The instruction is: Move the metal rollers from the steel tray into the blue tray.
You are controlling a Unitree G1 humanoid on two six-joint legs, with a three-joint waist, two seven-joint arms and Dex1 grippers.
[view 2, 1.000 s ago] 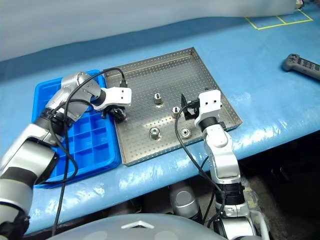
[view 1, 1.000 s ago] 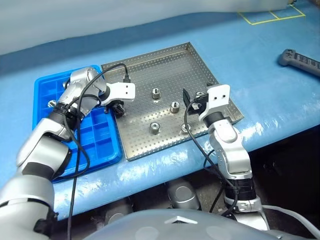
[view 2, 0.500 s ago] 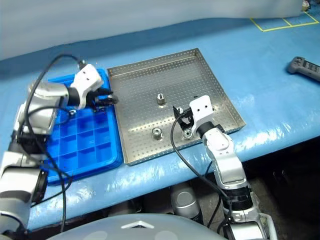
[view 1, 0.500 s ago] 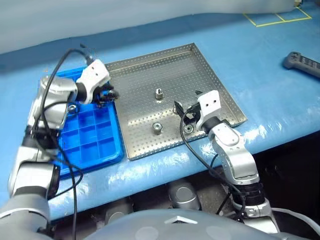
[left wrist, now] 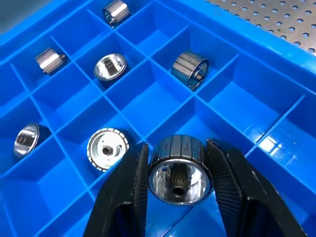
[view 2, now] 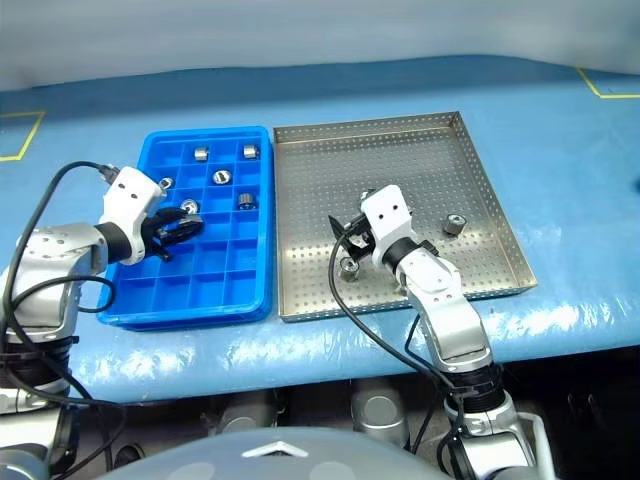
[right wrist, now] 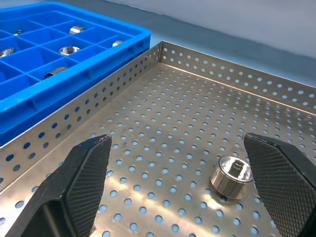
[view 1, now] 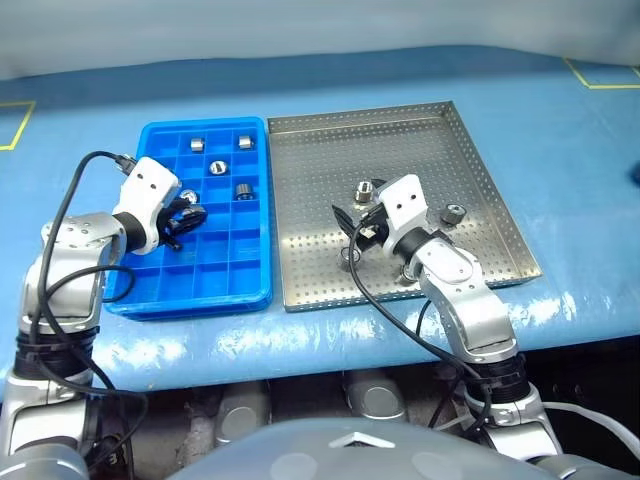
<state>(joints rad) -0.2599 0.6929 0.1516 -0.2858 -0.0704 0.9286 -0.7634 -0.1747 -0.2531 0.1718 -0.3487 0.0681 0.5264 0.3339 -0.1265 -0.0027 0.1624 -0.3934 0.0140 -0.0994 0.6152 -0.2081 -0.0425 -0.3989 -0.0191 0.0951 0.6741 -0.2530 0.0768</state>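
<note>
The blue tray lies left of the steel tray on the blue table cover. My left gripper hovers over the blue tray's left-middle compartments, shut on a metal roller held between both fingers. Several more rollers lie in the far compartments, such as one roller and another beside the held one. My right gripper stands open low over the steel tray's middle, with nothing between its fingers. Loose rollers rest on the steel tray near it: one close to the right fingertip, another further right.
The steel tray's low perforated rim runs beside the blue tray. Yellow tape marks sit on the table cover at the far left and far right. The table's front edge lies just before both trays. Black cables trail from both wrists.
The camera has swung, shifting the whole picture. My left gripper has carried its roller from the steel tray's left edge to above the blue tray. The right gripper drifted slightly left, still open.
</note>
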